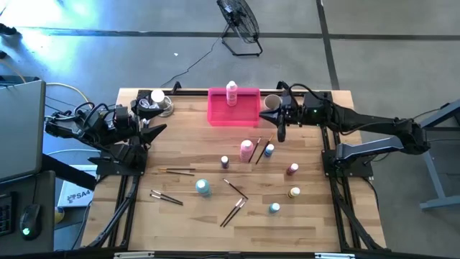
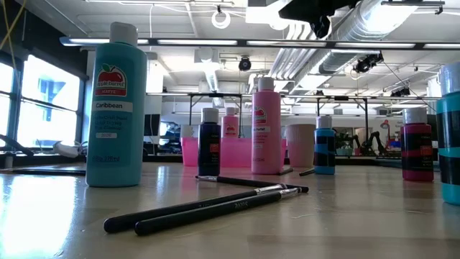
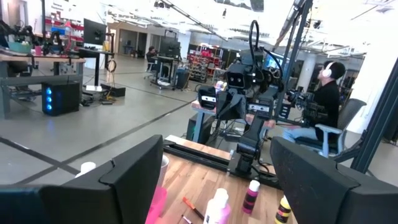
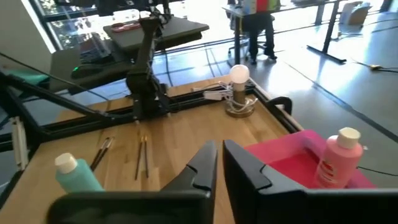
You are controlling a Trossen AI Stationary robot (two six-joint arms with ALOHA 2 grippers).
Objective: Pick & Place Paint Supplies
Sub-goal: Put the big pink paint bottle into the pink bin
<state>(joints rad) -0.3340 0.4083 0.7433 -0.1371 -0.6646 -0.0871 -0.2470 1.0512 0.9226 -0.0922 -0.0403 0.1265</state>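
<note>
One pink bottle (image 1: pixel 231 93) already stood upright in the tray (image 1: pixel 219 114) at the far side of the table, and the right gripper (image 1: pixel 280 132) hung just right of that tray, near the beige cup (image 1: pixel 271 102), with nothing in it. Its jaws were parted only by a narrow slit, as the right wrist view showed. The left gripper (image 1: pixel 159 132) waited at the far left edge, jaws spread wide and empty. To my eye the step in hand was going for the next item, and the closest candidates were the second pink bottle (image 1: pixel 246 150) and the small blue bottle (image 1: pixel 269 150), both standing just near of the gripper. Two brushes (image 1: pixel 262 152) lay slanted between those two, one beside each bottle, so I judged a straight descent with the fingers opened well clear of the cap would be wise, gripping the body rather than the cap. The teal bottle (image 1: pixel 203 187), the other small bottles and the remaining brushes lay spread nearer across the table, untouched.
</note>
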